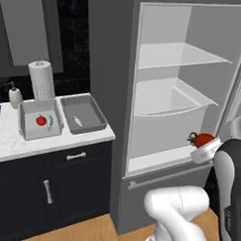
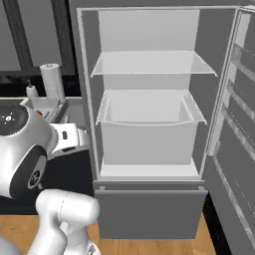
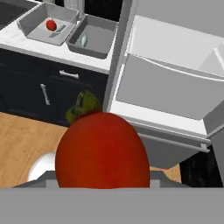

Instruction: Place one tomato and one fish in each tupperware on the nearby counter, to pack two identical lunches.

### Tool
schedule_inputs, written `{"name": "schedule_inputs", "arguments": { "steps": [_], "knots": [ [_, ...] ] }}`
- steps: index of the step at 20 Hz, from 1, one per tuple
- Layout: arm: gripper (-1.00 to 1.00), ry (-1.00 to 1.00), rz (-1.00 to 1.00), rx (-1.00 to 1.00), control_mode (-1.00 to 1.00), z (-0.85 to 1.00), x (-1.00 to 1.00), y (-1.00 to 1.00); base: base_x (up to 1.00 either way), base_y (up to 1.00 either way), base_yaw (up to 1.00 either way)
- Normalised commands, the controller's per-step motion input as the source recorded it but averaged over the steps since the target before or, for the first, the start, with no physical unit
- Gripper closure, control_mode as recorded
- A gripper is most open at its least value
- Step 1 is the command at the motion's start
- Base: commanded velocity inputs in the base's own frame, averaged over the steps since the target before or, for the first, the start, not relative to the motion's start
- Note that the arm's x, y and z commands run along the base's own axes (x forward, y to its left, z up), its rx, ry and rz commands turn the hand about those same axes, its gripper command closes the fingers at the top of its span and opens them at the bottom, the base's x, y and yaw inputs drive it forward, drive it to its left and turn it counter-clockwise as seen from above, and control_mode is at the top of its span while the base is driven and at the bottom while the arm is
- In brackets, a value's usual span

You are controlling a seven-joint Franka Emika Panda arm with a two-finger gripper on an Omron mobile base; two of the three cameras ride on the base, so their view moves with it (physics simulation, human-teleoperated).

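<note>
The gripper (image 1: pixel 203 146) is carrying a tomato (image 3: pixel 101 151), its jaws closed around the fruit about halfway. In the left base view the red ball with its dark stalk is poking out just in front of the open fridge (image 1: pixel 178 85), at the level of the bottom shelf. In the hand view the tomato is sitting right up against the lens, round, glossy and deep red, with a curled green stalk at its upper left.

What matters for the coming move is where the unfinished tray lies from here. The two grey trays are sitting side by side on the marble counter (image 1: pixel 7 142), to the robot's left of the fridge and a little lower than the hand, well apart from it. The left tray (image 1: pixel 24 121) is already holding a small tomato (image 1: pixel 41 120) and a pale fish (image 1: pixel 50 122) beside it. The right tray (image 1: pixel 85 116), the nearer one to the fridge, is holding only a fish (image 1: pixel 78 121), lying on the tray floor. That tray's long axis is running away from the counter's front edge toward the dark wall.

I judge the carried tomato is bound for that right tray, so the hand needs to swing left across the fridge's side wall and come over the bare part of the tray floor beside the fish.

A paper towel roll (image 1: pixel 41 79) and a soap bottle (image 1: pixel 15 95) are standing behind the trays.
</note>
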Motion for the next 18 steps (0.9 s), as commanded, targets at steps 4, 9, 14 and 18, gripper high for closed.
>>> {"name": "schedule_inputs", "arguments": {
  "steps": [4,9,14,18],
  "knots": [
    [1.0,0.0,0.0,0.0,1.0,0.0,0.0,0.0,0.0,1.0,0.0],
    [1.0,0.0,0.0,0.0,1.0,0.0,0.0,0.0,0.36,1.0,-0.01],
    [1.0,0.0,0.0,0.0,1.0,0.0,0.0,0.0,0.62,0.57,-0.17],
    [1.0,0.0,0.0,0.0,1.0,0.0,0.0,0.0,0.76,0.06,-0.22]
  ]
}}
